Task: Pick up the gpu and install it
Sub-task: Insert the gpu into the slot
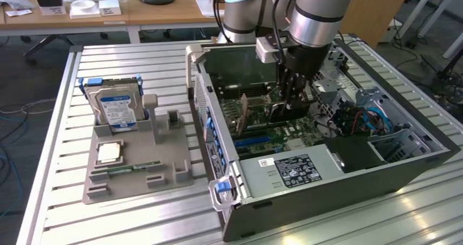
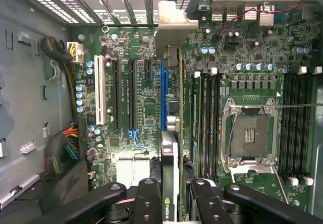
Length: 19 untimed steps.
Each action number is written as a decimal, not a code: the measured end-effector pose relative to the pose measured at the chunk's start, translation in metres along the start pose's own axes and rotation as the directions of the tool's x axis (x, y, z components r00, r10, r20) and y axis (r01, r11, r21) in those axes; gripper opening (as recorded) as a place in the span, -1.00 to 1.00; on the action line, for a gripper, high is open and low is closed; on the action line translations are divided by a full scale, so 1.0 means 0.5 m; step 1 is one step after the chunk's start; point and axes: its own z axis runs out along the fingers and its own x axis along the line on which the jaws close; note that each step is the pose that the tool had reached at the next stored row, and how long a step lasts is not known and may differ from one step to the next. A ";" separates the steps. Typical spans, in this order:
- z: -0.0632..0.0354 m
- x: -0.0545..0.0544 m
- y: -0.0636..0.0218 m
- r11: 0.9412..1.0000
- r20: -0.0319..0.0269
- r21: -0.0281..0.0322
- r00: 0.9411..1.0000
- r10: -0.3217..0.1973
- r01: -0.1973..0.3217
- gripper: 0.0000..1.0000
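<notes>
My gripper (image 1: 291, 105) reaches down into the open computer case (image 1: 217, 147) and is shut on the gpu (image 1: 255, 114), a thin green card held on edge over the motherboard. In the wrist view the gpu (image 2: 174, 128) is seen edge-on between the two black fingers (image 2: 148, 200), with its silver end bracket (image 2: 171, 24) toward the case's slotted rear wall. The card hangs directly beside and along the blue expansion slot (image 2: 163, 95). Whether its lower edge touches the slot I cannot tell.
A grey holder tray (image 1: 137, 174) on the exterior view's left carries a hard drive (image 1: 116, 107), a RAM stick (image 1: 124, 169) and a small chip. Inside the case are the power supply (image 1: 293, 169), blue cables (image 1: 372, 117), an empty CPU socket (image 2: 251, 135) and wire bundles (image 2: 68, 148).
</notes>
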 end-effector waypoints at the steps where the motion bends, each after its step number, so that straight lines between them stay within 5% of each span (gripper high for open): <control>1: 0.001 0.000 0.000 1.000 0.000 0.000 1.000 0.000 0.000 -0.47; 19: 0.009 0.000 0.003 1.000 0.000 0.000 1.000 0.000 0.000 -0.47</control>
